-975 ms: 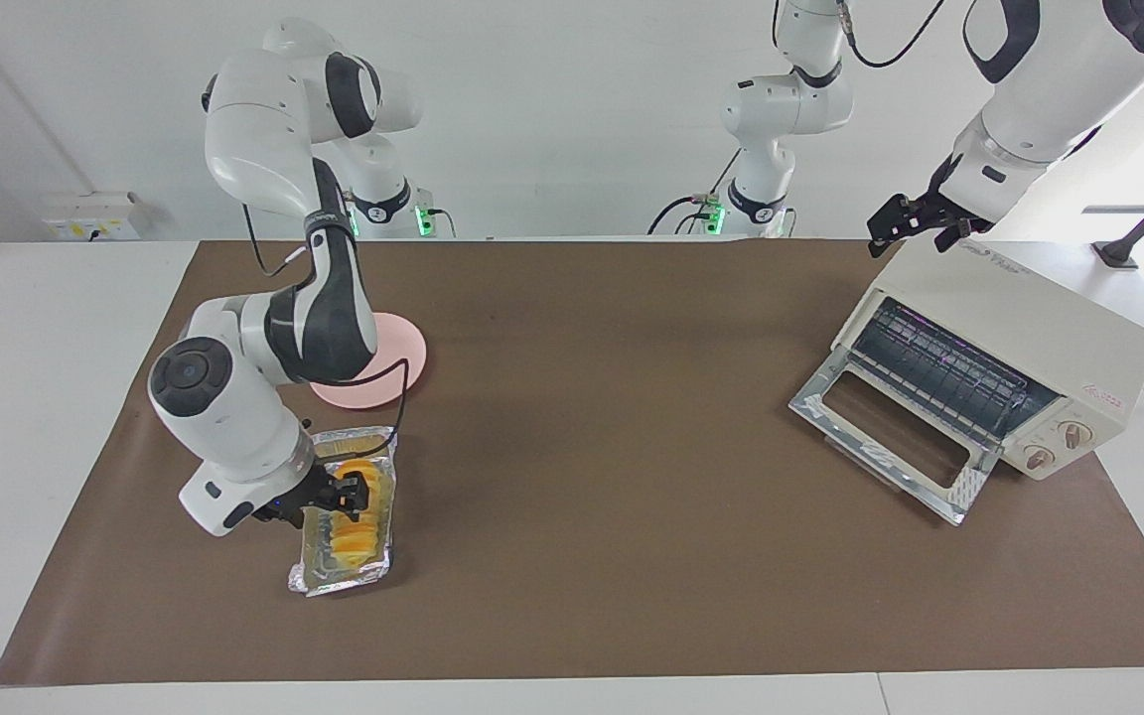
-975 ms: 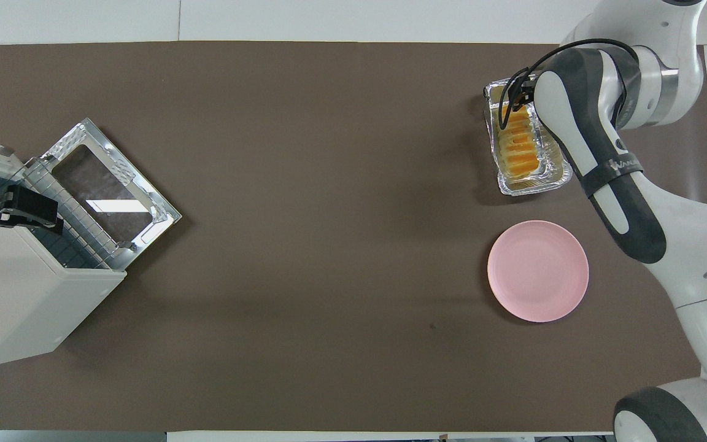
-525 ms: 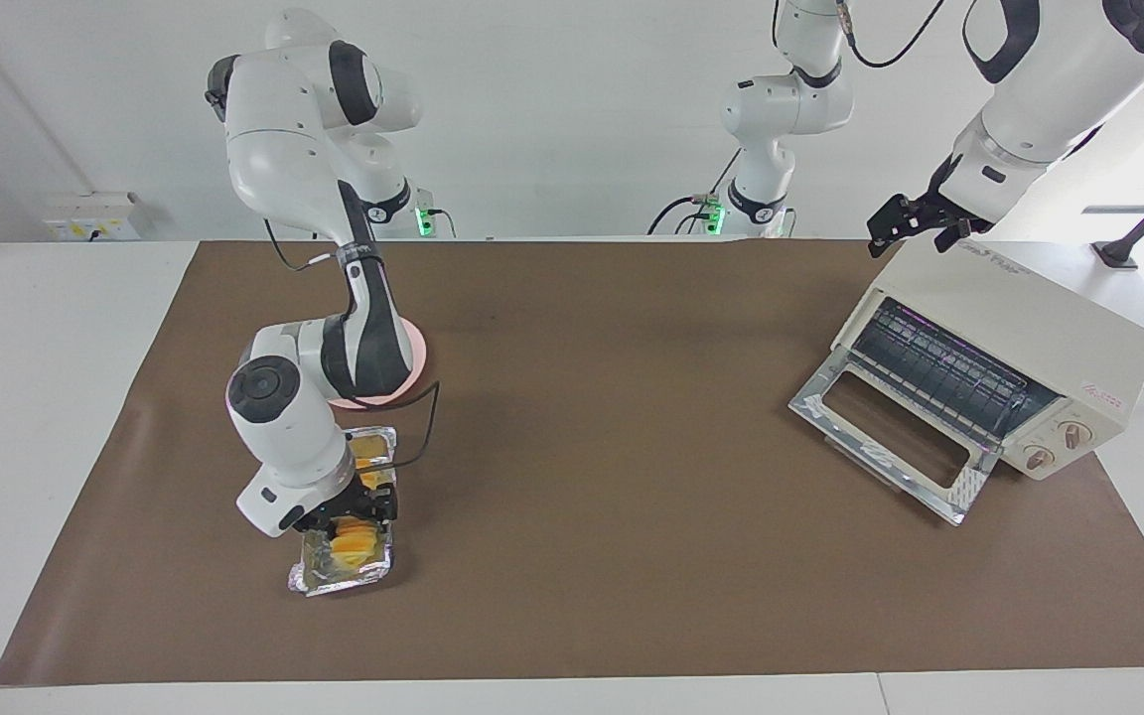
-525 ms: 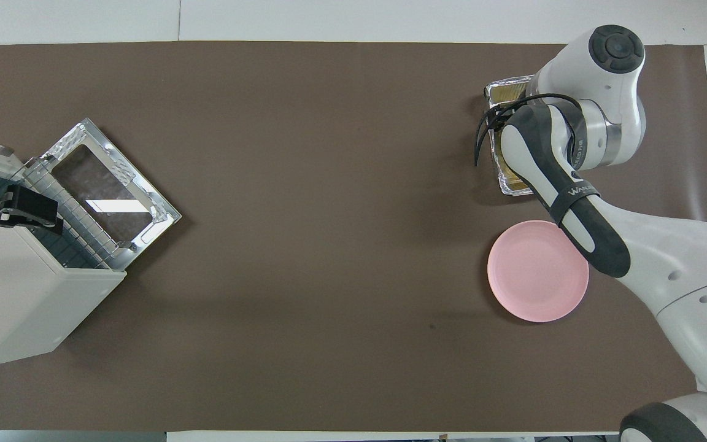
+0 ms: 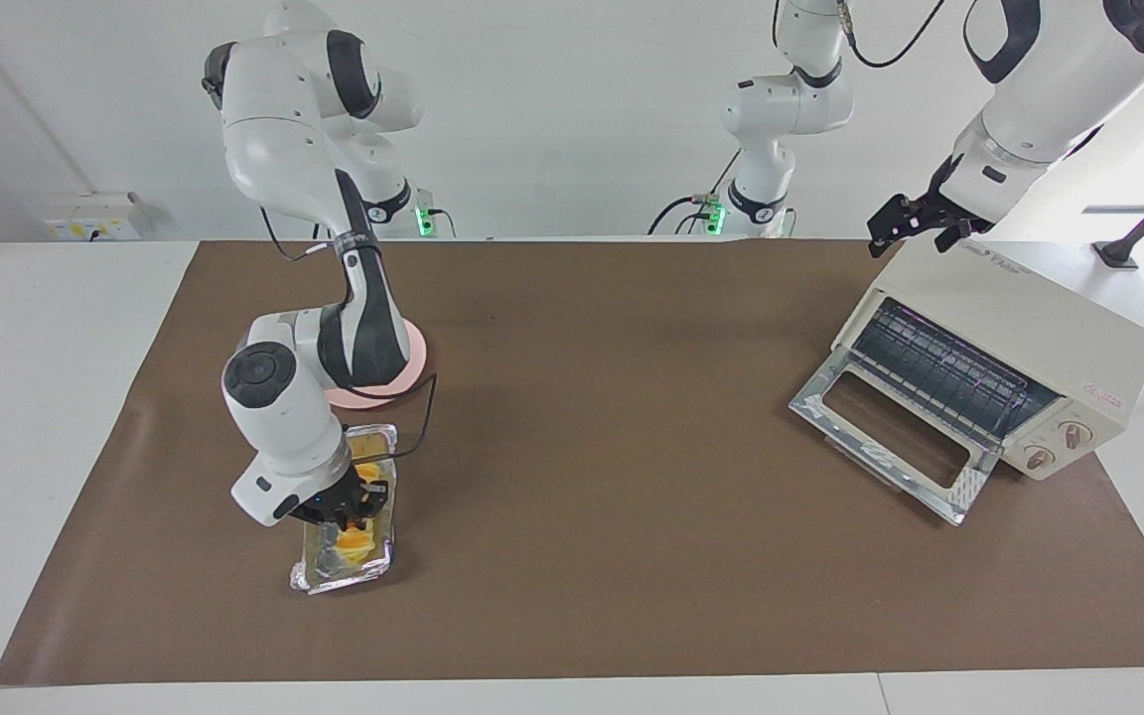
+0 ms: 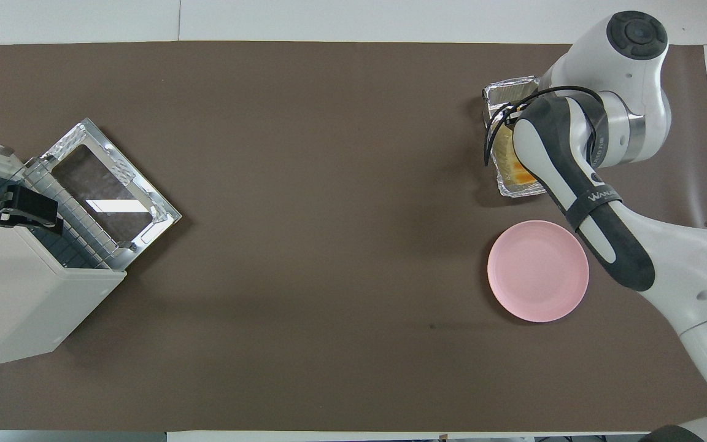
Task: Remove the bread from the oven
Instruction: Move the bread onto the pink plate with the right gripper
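With the oven (image 5: 989, 372) open and bare-racked at the left arm's end of the tabletop (image 5: 592, 477), bread (image 5: 354, 541) already out, lying in foil tray (image 5: 319, 576) under right pincer (image 5: 349, 508), grip undeterminable; left pincer (image 5: 915, 226) waiting over oven, spread fully open.

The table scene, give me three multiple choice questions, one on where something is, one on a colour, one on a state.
1. Where is the bread?
A. in the foil tray
B. on the plate
C. on the oven rack

2. What colour is the plate?
A. blue
B. pink
C. green

3. How is the oven door?
A. shut
B. removed
C. folded down open

Answers: 1 A, the loaf lies in the tray under the right gripper. 2 B, the round plate is pink. 3 C, the glass door lies flat before the rack, the left gripper waiting above the oven.
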`<action>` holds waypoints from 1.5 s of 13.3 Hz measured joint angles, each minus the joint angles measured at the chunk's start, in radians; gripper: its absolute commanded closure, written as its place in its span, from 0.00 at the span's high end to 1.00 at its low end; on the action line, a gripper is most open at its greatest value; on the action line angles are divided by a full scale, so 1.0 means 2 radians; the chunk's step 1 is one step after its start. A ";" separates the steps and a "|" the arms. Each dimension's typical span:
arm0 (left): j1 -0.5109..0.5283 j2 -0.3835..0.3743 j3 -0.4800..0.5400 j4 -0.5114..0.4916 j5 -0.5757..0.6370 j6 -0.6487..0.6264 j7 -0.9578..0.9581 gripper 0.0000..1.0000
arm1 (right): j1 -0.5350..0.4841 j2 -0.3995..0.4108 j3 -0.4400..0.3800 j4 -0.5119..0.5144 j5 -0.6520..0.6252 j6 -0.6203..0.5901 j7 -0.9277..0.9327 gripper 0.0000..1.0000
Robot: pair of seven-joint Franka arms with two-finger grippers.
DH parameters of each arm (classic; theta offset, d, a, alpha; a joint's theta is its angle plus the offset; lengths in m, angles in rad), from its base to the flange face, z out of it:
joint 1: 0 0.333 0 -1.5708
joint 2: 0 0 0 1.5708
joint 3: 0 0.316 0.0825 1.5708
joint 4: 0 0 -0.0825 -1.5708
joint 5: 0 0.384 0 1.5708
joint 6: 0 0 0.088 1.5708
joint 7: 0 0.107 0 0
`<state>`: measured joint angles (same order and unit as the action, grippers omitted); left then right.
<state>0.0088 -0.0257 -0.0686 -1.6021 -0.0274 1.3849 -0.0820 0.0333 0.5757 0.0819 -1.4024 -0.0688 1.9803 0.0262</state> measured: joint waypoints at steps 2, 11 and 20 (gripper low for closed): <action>0.000 0.000 0.000 0.000 0.000 0.000 0.000 1.00 | 0.000 -0.057 0.002 -0.011 0.001 -0.068 0.000 0.00; 0.000 0.000 0.000 0.000 0.000 0.000 0.000 1.00 | 0.000 -0.356 0.004 -0.530 0.035 0.220 0.000 0.00; 0.000 0.000 0.000 0.000 0.000 0.000 0.000 1.00 | 0.000 -0.372 0.005 -0.545 0.035 0.190 0.000 1.00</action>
<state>0.0088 -0.0257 -0.0686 -1.6021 -0.0274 1.3849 -0.0821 0.0341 -0.1687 0.0926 -2.4915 0.0010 2.3610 0.0261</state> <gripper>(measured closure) 0.000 0.515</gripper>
